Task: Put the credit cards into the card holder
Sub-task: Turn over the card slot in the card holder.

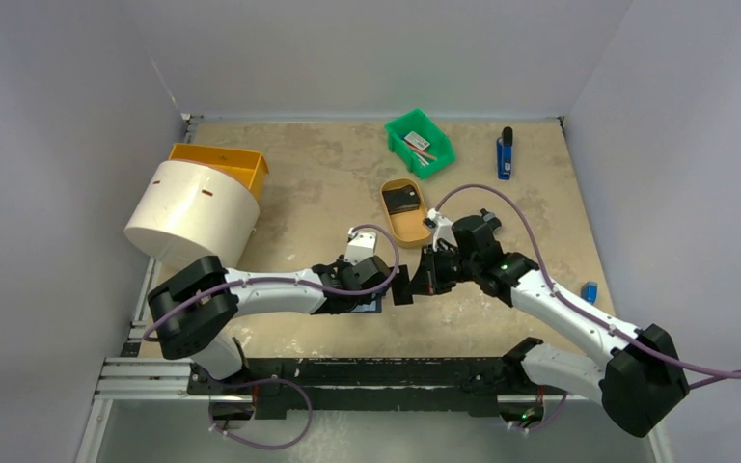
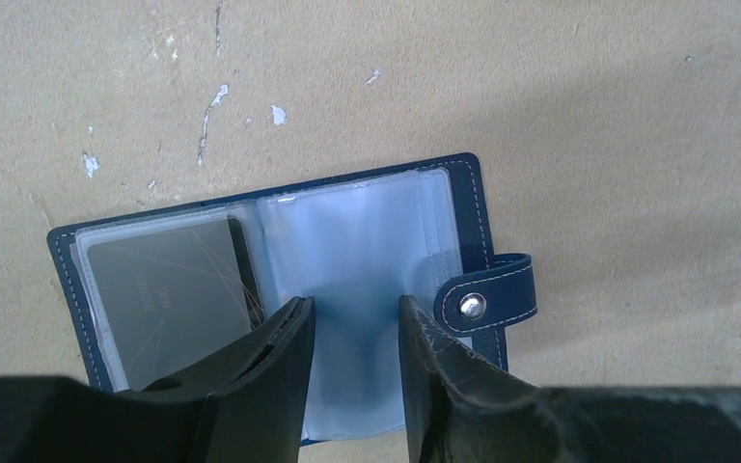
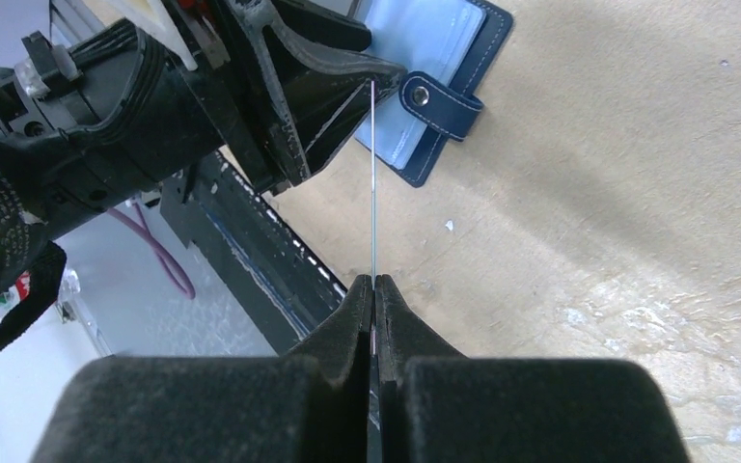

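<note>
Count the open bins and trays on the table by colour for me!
orange plastic bin: 1
green plastic bin: 1
tan oval tray: 1
Total: 3

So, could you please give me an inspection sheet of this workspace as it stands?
Surface: worn tan tabletop, scuffed, white flecks.
Job's things: navy-blue folding card holder lies open, a dark card in one clear sleeve; a second thin card held edge-on, tip near the holder.
Clutter: tan oval tray holding black cards; green bin; orange bin; white cylinder; blue pen-like object.
Grippers: left gripper open over the holder; right gripper shut on the thin card.
Cables: purple cables loop off both arms.
Surroundings: pale grey walls.
</note>
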Tool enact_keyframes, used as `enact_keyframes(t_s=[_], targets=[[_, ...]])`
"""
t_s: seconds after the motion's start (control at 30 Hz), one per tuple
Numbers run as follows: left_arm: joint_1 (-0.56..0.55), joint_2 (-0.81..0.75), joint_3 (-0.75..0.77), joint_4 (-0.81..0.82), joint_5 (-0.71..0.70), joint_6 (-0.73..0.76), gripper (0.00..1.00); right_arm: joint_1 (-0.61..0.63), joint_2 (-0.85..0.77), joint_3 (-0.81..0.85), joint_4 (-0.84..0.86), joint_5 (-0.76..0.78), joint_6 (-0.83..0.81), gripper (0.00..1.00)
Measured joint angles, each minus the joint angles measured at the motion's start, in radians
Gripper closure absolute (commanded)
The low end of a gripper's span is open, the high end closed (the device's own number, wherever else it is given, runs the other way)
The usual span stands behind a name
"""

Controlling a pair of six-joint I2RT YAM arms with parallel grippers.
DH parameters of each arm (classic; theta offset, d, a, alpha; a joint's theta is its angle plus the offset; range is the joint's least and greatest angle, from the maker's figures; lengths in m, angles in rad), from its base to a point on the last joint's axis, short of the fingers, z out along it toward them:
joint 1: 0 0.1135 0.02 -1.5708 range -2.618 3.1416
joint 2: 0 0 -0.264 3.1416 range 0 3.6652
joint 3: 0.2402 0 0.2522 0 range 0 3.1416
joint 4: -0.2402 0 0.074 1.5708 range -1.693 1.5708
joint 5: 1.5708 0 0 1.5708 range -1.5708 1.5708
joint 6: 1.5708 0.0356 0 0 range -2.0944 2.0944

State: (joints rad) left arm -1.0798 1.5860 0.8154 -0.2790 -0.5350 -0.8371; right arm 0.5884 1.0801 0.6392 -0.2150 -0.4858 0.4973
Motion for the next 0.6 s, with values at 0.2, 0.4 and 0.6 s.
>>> enact_keyframes(t_s=[0.2,0.4,0.6], targets=[[0.000,-0.013,-0.008,-0.001,-0.018,-0.009,0.74,0.030,0.004,0.000,0.001,-0.005,0.000,1.00],[0.000,-0.013,-0.011,-0.008,-0.032,-0.019,0.86,0.058,0.041,0.000,0.002,-0.009,0.000,1.00],[0.000,-0.021,-0.012,-0.022,-0.048,-0.028,0.86,0.061,0.088,0.000,0.018,-0.056,0.000,1.00]])
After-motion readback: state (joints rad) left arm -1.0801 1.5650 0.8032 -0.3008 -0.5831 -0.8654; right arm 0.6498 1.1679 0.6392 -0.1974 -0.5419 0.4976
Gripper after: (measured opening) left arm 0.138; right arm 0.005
